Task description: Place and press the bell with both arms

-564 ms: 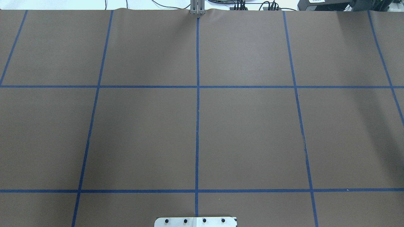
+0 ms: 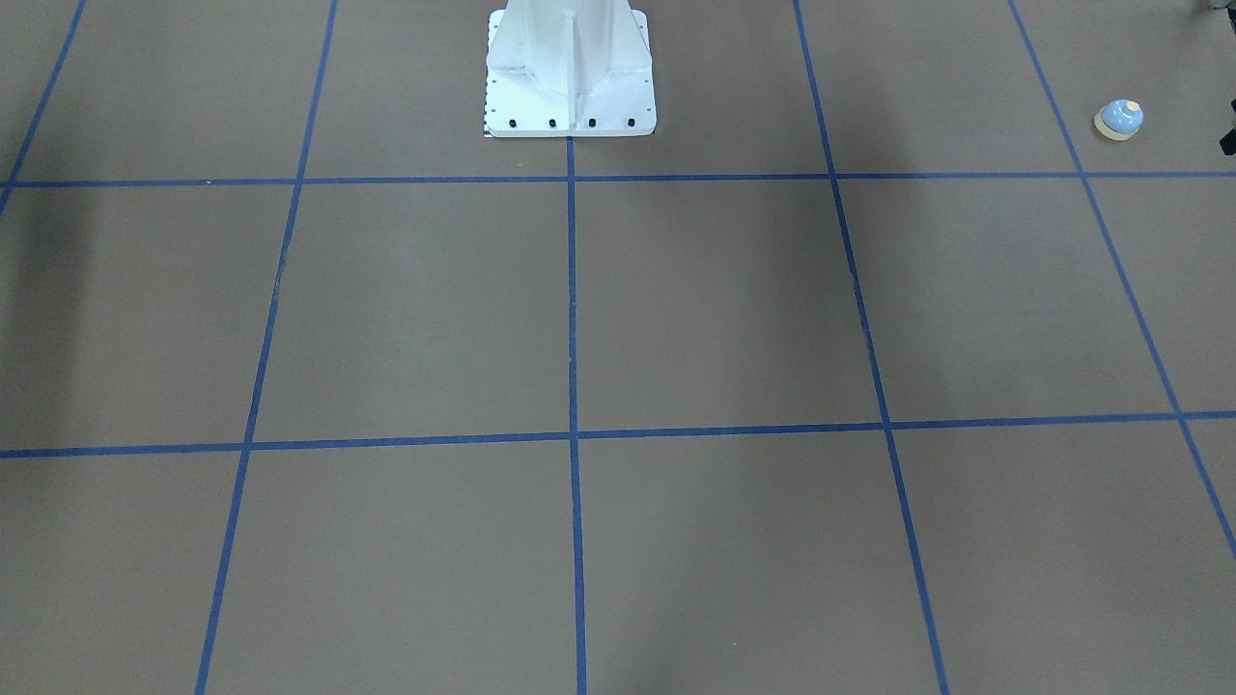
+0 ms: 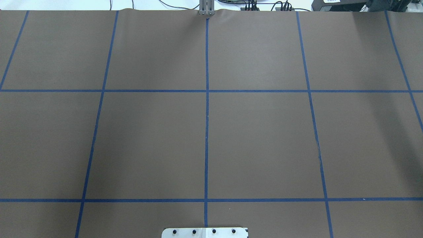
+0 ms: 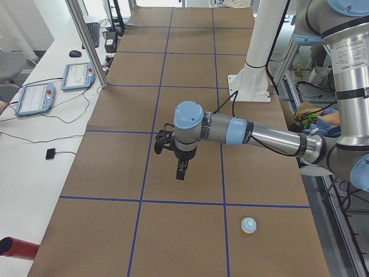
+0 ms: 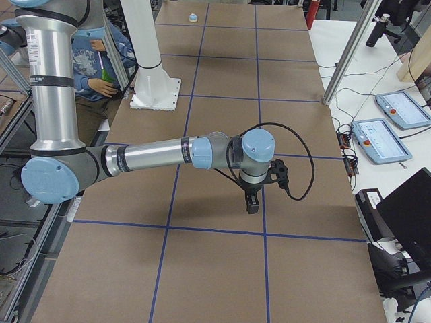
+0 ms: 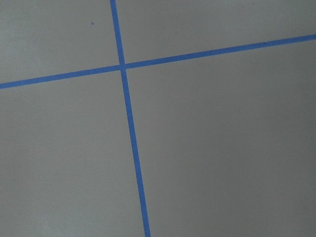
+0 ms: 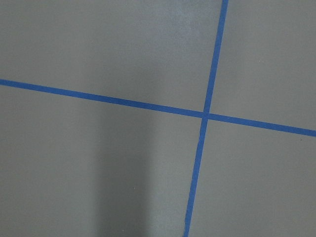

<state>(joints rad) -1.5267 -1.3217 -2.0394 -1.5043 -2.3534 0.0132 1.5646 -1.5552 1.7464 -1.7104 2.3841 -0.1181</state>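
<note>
Brown paper covers the table (image 3: 148,142), blue tape lines (image 3: 207,132) cut it into big squares, and the middle of it is all open floor from overhead. Neither arm shows there.

Over to the side cameras. From the left end, the left arm (image 4: 259,134) is stretched out high above the table, and the left gripper (image 4: 181,175) hangs point-down above the paper, carrying nothing I can make out. Are its jaws parted or closed? I cannot tell from this angle. It is the same from the right end: the right arm (image 5: 155,156) reaches out and the right gripper (image 5: 251,206) points down at a bare square, with the state of its jaws also beyond what I can tell.

Now the bell (image 4: 248,225). It sits on the paper by itself, touching nothing. From the left gripper it lies out towards the table's left end and back towards the robot's side, near but clearly apart. From the right gripper it is well away, a speck at the far end of the table (image 5: 193,17). The left arm is plainly the nearer one, and I'd expect it to make the pick.

The front camera gives a closer view of the bell (image 2: 1119,120). It is a pale blue dome on a cream base, upright, with the cream button on top. Being round, it has no long axis to line up with, so any approach from above should suit it. It is small and smooth, and a pinch taken off-centre could squirt it sideways.

Nothing has been lifted, placed or pressed yet.
</note>
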